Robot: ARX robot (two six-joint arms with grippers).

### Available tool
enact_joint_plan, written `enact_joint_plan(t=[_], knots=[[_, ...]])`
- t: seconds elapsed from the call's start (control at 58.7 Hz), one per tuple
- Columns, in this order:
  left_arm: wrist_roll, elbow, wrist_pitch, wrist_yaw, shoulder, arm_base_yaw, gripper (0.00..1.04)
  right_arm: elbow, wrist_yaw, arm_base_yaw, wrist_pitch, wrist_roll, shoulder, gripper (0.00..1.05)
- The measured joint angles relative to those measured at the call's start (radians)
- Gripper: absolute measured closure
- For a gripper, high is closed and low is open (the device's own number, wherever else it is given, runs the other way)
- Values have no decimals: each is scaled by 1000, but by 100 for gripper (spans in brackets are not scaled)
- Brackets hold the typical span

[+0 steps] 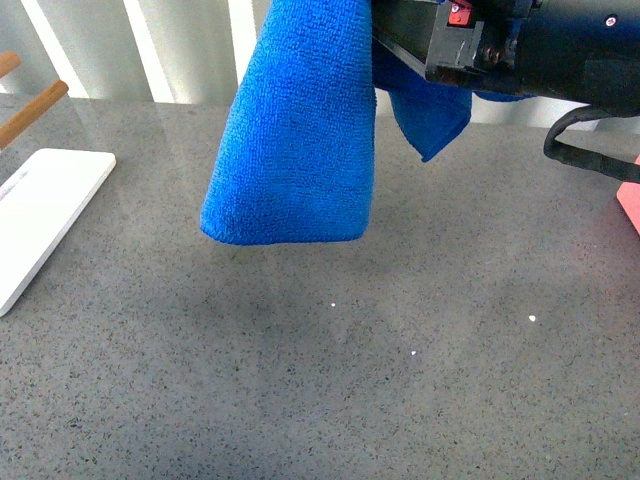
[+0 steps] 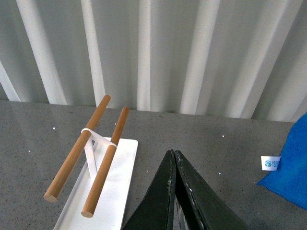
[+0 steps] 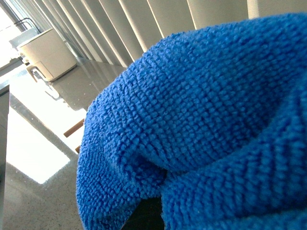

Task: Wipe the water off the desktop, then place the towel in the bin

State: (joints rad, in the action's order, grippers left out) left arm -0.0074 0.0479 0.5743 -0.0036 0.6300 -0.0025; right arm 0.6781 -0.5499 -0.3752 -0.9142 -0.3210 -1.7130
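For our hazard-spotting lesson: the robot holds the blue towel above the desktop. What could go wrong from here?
1. The towel hangs long from the right gripper, the grip itself hidden; it might slip off in transit.
2. Only a corner of the bin shows at the far right; the dangling end could catch on its wall.
3. The towel fills the right wrist view, so that camera cannot guide the drop.

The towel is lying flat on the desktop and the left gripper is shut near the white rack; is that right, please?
Not quite: the front view shows the towel hanging from the right gripper, clear above the desktop. The left gripper is indeed shut near the white rack.
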Motion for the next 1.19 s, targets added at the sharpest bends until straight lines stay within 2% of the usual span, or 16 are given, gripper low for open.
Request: enact_joint_plan(t=[0.119, 0.613, 1.192], knots=[[0, -25, 24, 2, -21, 0, 101, -1, 0, 1, 0, -1, 0, 102], [0, -26, -200, 3, -257, 0, 101, -17, 3, 12, 15, 0, 36, 102], [0, -26, -381, 3, -440, 0, 101, -29, 7, 16, 24, 2, 47, 102]])
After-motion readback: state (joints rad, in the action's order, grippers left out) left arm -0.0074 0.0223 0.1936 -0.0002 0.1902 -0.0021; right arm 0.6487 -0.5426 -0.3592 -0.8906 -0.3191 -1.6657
